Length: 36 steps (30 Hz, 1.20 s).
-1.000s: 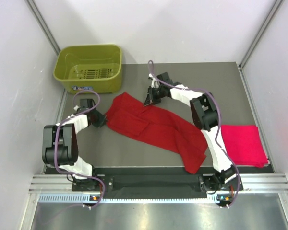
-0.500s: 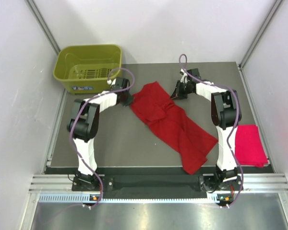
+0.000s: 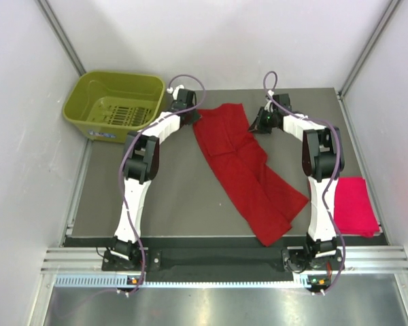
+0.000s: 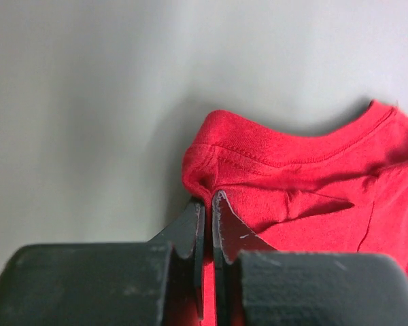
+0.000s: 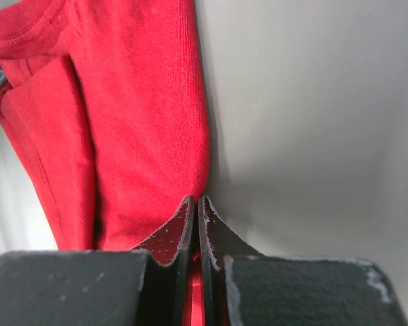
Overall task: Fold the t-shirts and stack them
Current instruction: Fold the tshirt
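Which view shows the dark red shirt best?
Top external: the whole dark red shirt lies stretched out. Left wrist shows only the corner the left gripper pinches; right wrist only the edge the right gripper pinches.

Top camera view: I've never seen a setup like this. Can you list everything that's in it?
deep red t-shirt: one, deep red, lying in a long band from the table's far middle toward the near right.
pinkish red t-shirt: one, brighter pinkish red, folded flat on the table's right near side, partly behind the right arm.
basket: one, olive green, at the table's far left corner.
table: one, dark grey.
metal rail: one, silver, along the near edge by the arm bases.
left arm, right arm: two, white and black with purple cables, both reaching to the far side.
left end effector, right end effector: two, black, each shut on the deep red t-shirt's far end.
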Available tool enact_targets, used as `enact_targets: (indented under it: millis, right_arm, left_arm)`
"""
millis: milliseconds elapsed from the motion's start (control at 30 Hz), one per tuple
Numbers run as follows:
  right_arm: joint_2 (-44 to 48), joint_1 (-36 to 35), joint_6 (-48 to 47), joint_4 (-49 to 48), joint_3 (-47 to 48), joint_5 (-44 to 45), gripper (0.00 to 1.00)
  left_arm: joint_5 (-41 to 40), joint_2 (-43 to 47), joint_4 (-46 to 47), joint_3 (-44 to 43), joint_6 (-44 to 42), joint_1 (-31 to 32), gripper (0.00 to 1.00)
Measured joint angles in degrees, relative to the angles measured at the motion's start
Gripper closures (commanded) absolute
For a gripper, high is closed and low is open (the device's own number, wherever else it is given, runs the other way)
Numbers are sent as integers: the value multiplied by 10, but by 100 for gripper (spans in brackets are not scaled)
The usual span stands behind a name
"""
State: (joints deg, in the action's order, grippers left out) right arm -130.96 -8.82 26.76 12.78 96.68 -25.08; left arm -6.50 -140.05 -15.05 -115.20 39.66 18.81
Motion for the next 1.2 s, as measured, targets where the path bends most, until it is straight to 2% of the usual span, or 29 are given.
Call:
enact_targets:
  millis: [100, 333, 600, 667, 700, 767, 800, 933, 1000, 1200]
  right_arm:
    - [0, 1, 7, -10, 2, 8, 100]
    - [-5, 9, 32, -34, 22, 46, 100]
    - [-66, 13, 64, -39, 92, 79, 99]
    - [-78, 14, 64, -33, 114, 83, 98]
    - [-86, 15, 64, -25, 130, 83, 93]
    - [-99, 18, 60, -7, 157, 83, 83]
    - [-103, 19, 57, 5, 170, 83, 72]
    - [-107, 32, 37, 61, 209, 87, 54]
    - [-100, 41, 24, 90, 211, 96, 50]
    - [-45, 69, -22, 214, 198, 131, 45]
  left_arm:
    - [8, -7, 28, 0, 1, -4, 100]
    - [28, -130, 72, -160, -2, -4, 100]
    - [38, -189, 151, -219, 8, -16, 100]
    - [43, -193, 154, -225, 7, -19, 83]
    - [44, -193, 154, -226, 5, -20, 78]
    - [46, -193, 155, -227, -3, -21, 61]
    - [46, -192, 155, -227, -7, -21, 59]
    - [54, -165, 158, -186, -19, -23, 50]
    - [56, -136, 149, -154, -25, -23, 45]
    - [70, -21, 122, -58, -34, -12, 40]
